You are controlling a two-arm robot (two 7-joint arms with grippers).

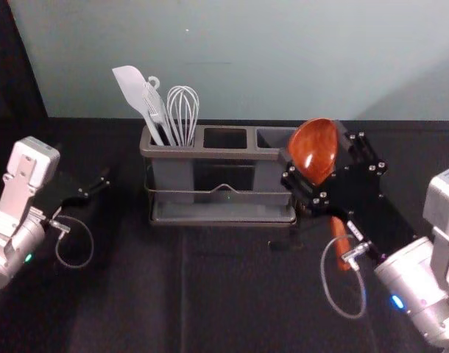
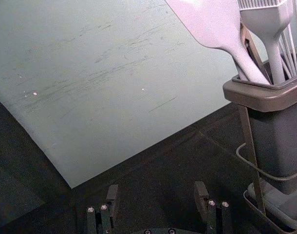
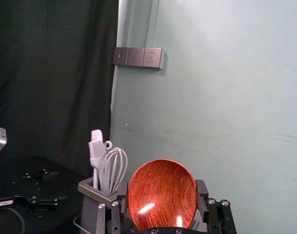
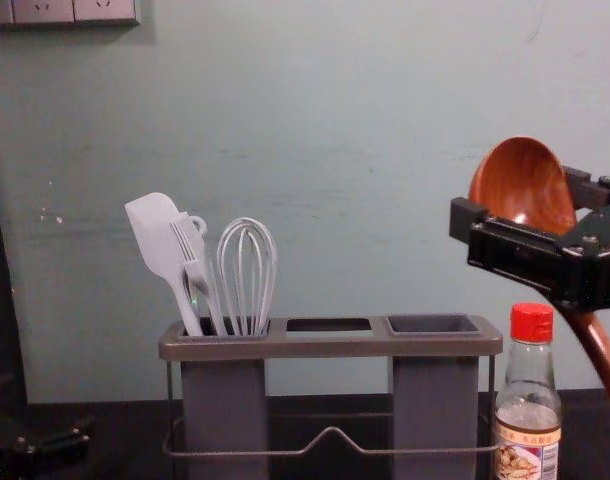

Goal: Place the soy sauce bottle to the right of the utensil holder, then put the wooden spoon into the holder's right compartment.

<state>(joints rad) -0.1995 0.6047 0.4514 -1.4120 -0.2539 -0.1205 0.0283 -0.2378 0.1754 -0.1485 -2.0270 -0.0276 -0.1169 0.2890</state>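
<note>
In the head view my right gripper is shut on the wooden spoon, near the holder's right end. The spoon's bowl is up and its handle slants down under the gripper. The right wrist view has the bowl between the fingers of my right gripper. In the chest view the soy sauce bottle stands upright just right of the utensil holder, below the raised spoon. My left gripper is idle left of the holder, open in the left wrist view.
A white spatula, a brush and a whisk stand in the holder's left compartment. The right compartment has nothing sticking out of it. The wall rises behind the dark table.
</note>
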